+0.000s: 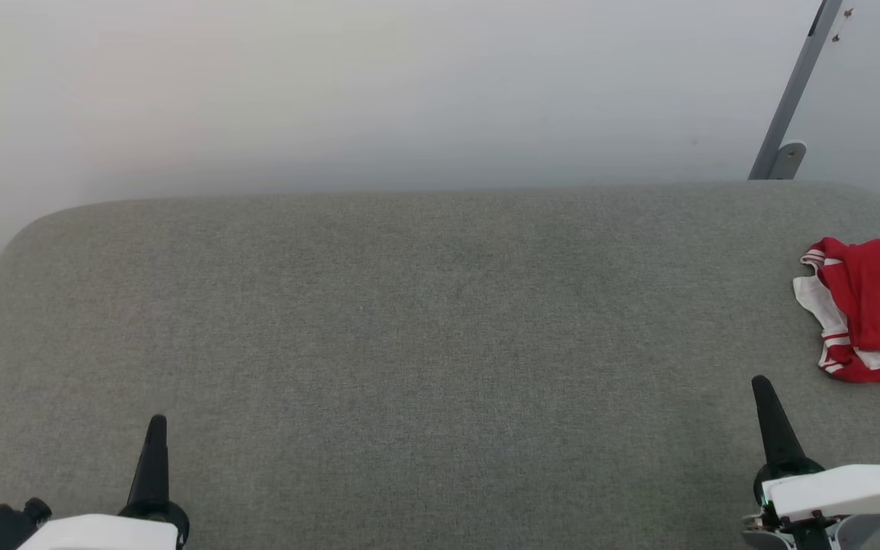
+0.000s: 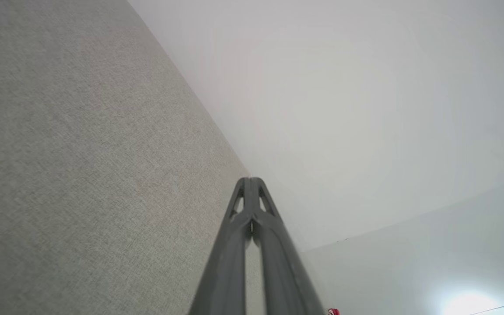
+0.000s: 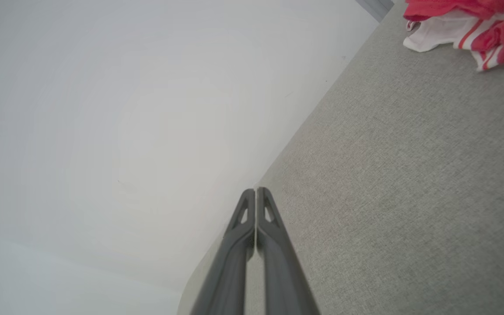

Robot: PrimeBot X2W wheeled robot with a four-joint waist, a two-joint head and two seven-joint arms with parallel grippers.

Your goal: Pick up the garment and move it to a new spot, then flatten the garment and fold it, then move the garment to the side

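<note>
The garment (image 1: 875,305), bright red cloth with white striped cuff ends, lies folded at the far right edge of the grey table (image 1: 409,321), partly cut off by the head view's edge. It appears again in the right wrist view as the garment (image 3: 462,22), at the top right. My right gripper (image 1: 761,386) is shut and empty at the lower right, a short way in front of the cloth. At the lower left my left gripper (image 1: 157,424) is shut with nothing in it. Both pairs of fingers press together in the wrist views: left gripper (image 2: 250,180), right gripper (image 3: 255,190).
A pale wall (image 1: 409,92) rises behind the table's rounded far edge. A grey metal post (image 1: 791,99) leans at the back right. The grey cloth-covered surface stretches wide between the two grippers.
</note>
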